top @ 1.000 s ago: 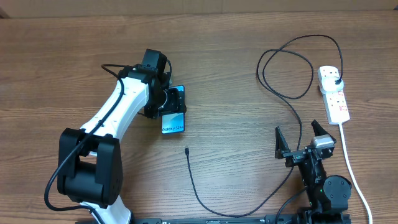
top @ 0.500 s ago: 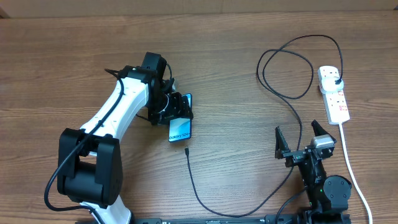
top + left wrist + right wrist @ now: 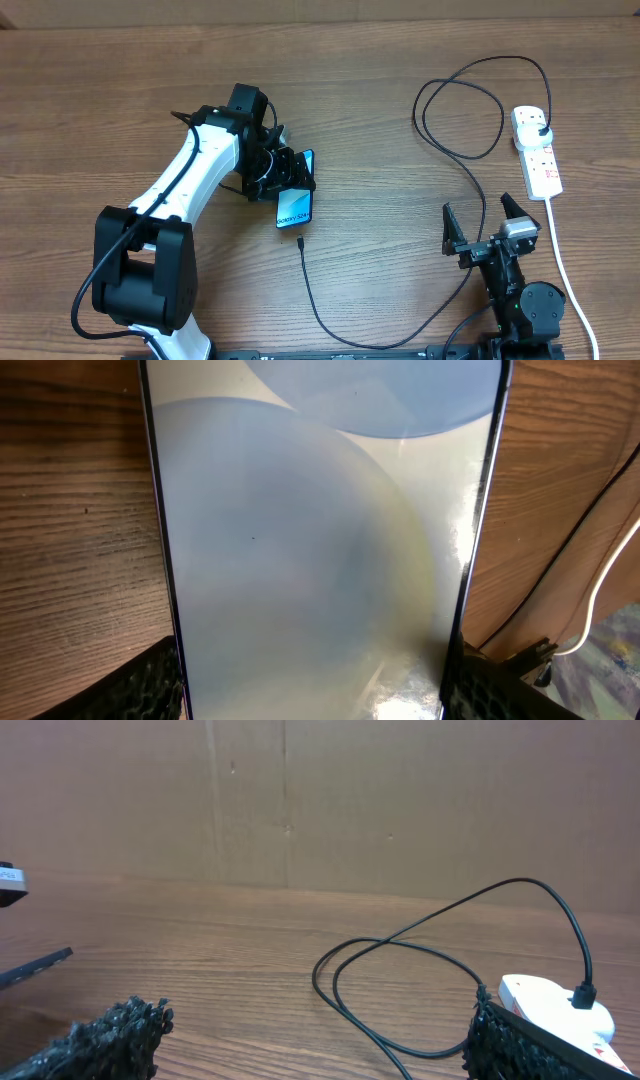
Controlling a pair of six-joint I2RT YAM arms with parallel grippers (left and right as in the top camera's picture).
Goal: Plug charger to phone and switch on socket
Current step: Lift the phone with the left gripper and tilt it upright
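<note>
My left gripper [image 3: 287, 178] is shut on the phone [image 3: 293, 203], gripping its long sides. The phone's light screen faces up and its lettered end points at the front edge. In the left wrist view the phone [image 3: 320, 530] fills the frame between my black fingers [image 3: 150, 685]. The charger's small tip [image 3: 301, 241] lies on the wood just in front of the phone's lower end. The charger cable [image 3: 462, 155] loops right to a black plug in the white socket [image 3: 537, 160]. My right gripper [image 3: 490, 228] stands open and empty at the front right, with the cable loop [image 3: 400, 945] and socket [image 3: 545, 1000] ahead of it.
The socket's thick white cord [image 3: 565, 270] runs along the right side toward the front edge. The black cable sweeps across the front middle of the wooden table [image 3: 100, 100]. A brown cardboard wall [image 3: 300, 790] stands behind the table.
My left gripper carried the phone right and toward the front, turning it, so its lower end now sits close to the cable tip. The right arm has not moved.
</note>
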